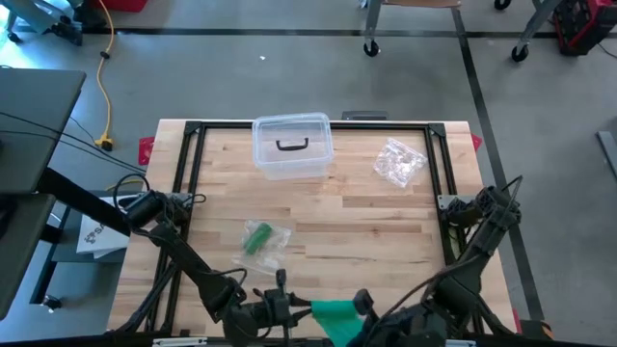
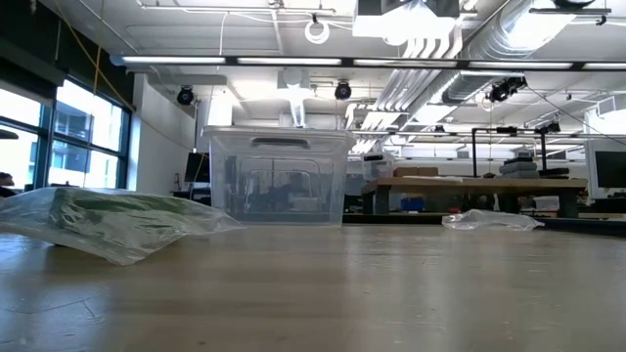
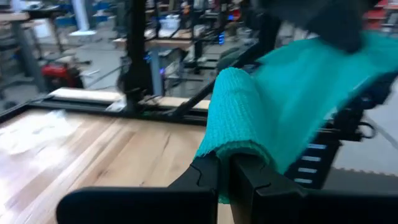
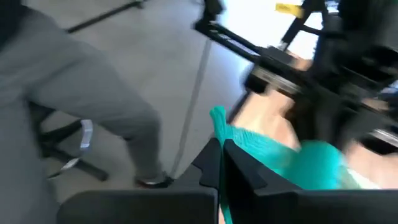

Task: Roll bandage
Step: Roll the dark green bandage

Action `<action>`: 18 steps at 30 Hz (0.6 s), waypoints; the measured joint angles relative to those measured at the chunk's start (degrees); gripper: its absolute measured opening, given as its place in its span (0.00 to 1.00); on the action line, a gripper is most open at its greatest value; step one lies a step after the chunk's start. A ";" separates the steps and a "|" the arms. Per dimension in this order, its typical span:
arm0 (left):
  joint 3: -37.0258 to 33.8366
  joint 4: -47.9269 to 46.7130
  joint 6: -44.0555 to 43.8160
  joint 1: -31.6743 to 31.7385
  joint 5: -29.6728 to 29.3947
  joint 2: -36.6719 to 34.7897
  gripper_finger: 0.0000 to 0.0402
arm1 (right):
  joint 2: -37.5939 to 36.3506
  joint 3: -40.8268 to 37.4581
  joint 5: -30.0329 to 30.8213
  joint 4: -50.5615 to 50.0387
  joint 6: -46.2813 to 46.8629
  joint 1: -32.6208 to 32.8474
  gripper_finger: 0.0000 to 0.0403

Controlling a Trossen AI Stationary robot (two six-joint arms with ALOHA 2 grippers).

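Note:
A teal-green bandage (image 1: 335, 316) hangs above the table's near edge between my two grippers. My left gripper (image 1: 294, 308) is shut on its left end, which looks folded or rolled over (image 3: 239, 106). My right gripper (image 1: 364, 305) is shut on the other end, where the bandage (image 4: 292, 163) spreads away from the fingers. The low view shows neither gripper nor this bandage. My left gripper pinches the bandage's thick, folded-over end (image 3: 231, 149) between its two shut fingers, coming roughly level from the table's left. The bandage is lifted clear of the table and runs broad toward the other arm. My right gripper pinches the bandage's other end between its shut fingers. A small corner (image 4: 217, 117) sticks up past the fingertips. The fingers come from the table's right, slanting down. The strip is clear of the table and stretches away toward the left arm.
A clear lidded box (image 1: 291, 145) stands at the far middle and a crumpled clear bag (image 1: 400, 162) at the far right. A clear bag holding a green roll (image 1: 260, 241) lies left of centre. A person's grey-trousered leg (image 4: 68, 81) shows beyond the near edge.

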 joint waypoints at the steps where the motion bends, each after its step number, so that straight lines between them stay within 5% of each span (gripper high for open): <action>1: 0.00 1.01 1.06 0.00 0.93 -0.01 0.01 | 0.00 0.00 1.59 -0.17 -0.01 0.32 0.00; 6: 0.00 1.58 0.96 0.00 3.22 -0.04 0.01 | 0.00 0.00 7.06 1.35 -0.64 0.44 0.00; 10: 0.00 0.99 -3.72 0.39 11.86 -0.07 0.01 | -0.44 -0.06 13.45 1.86 -0.47 -0.93 0.00; 18: 0.02 -0.58 -9.53 0.59 15.23 -0.07 0.02 | -2.36 -0.11 7.58 2.13 2.79 -5.83 0.00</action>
